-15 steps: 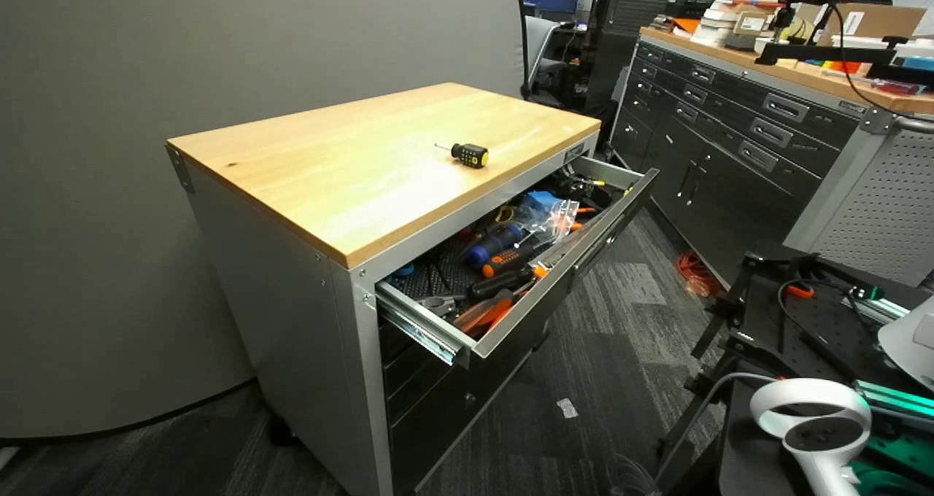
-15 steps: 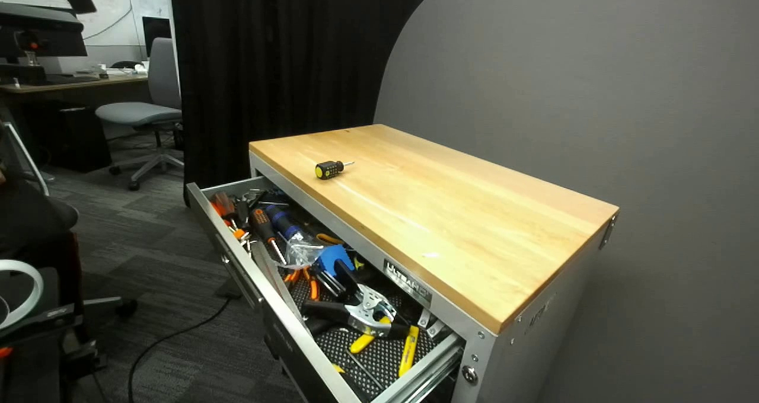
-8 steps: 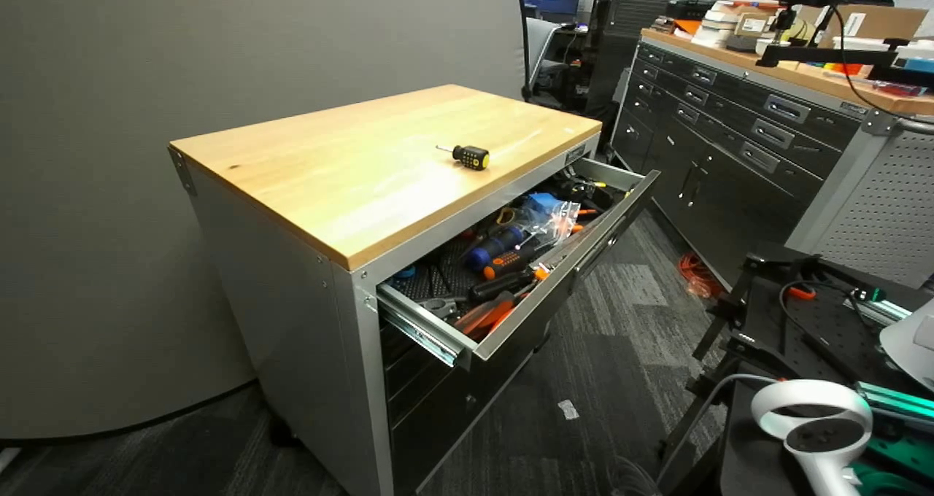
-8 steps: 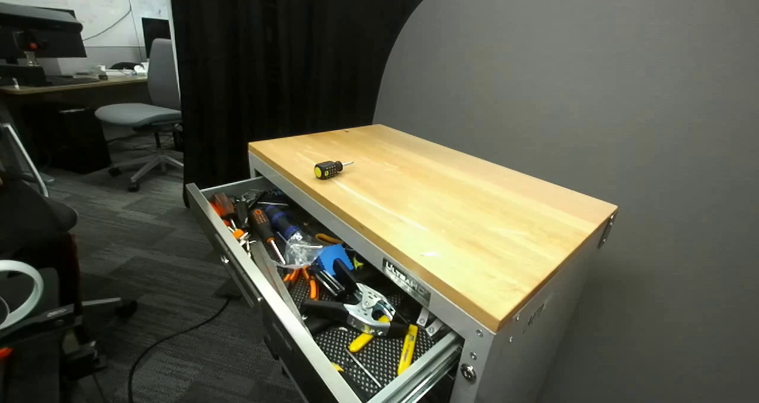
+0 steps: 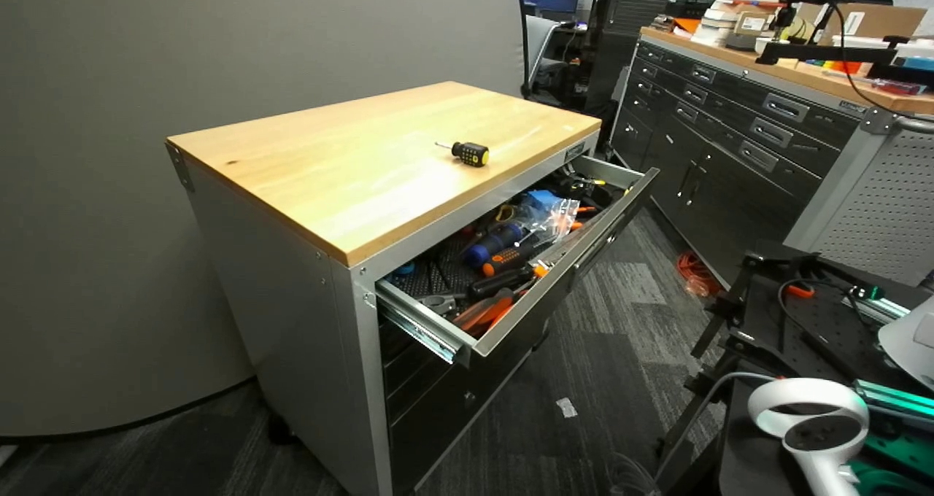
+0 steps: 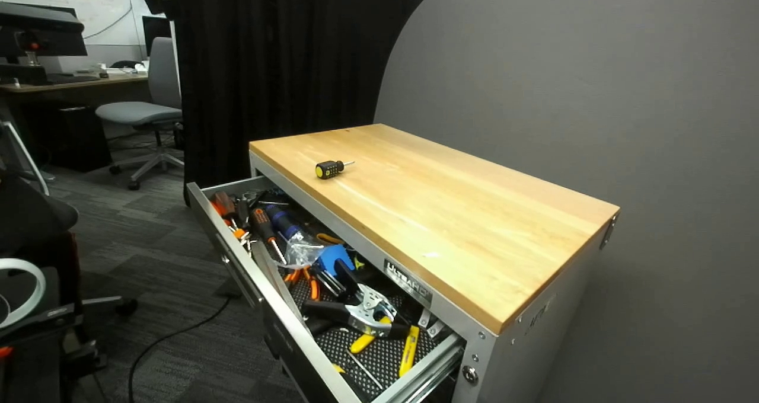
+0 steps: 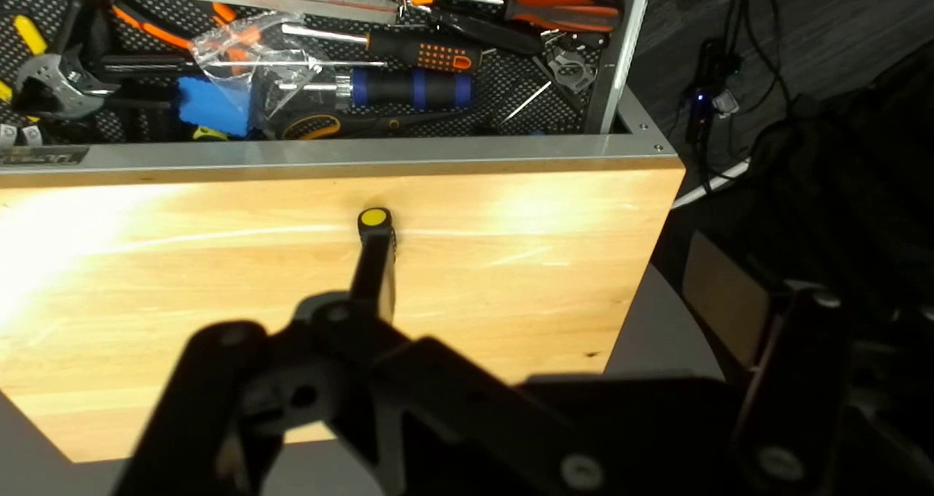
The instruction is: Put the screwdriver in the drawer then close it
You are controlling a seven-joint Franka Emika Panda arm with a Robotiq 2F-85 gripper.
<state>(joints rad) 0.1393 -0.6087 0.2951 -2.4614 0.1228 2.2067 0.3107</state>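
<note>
The screwdriver [image 5: 469, 154], stubby and black with a yellow end, lies on the wooden worktop near the drawer side. It shows in both exterior views [image 6: 329, 169]. In the wrist view its yellow end [image 7: 373, 219] shows just past the tip of one finger, which hides most of the tool. The drawer [image 5: 540, 303] is pulled out and holds many tools; its side wall shows in the wrist view [image 7: 622, 66]. My gripper [image 7: 538, 252] is open and empty above the worktop, its fingers wide apart, the right finger [image 7: 726, 299] beyond the worktop's side edge.
The wooden worktop [image 5: 328, 168] has a straight front edge above the drawer. Clamps, pliers and a plastic bag [image 6: 302, 252] lie in the drawer. A grey partition [image 6: 563, 95] stands behind the cabinet. A white controller [image 5: 810, 408] rests on a black stand.
A dark part, seemingly of the arm, at the upper left of an exterior view has moved right, then slightly down. The screwdriver and the drawer have not moved.
</note>
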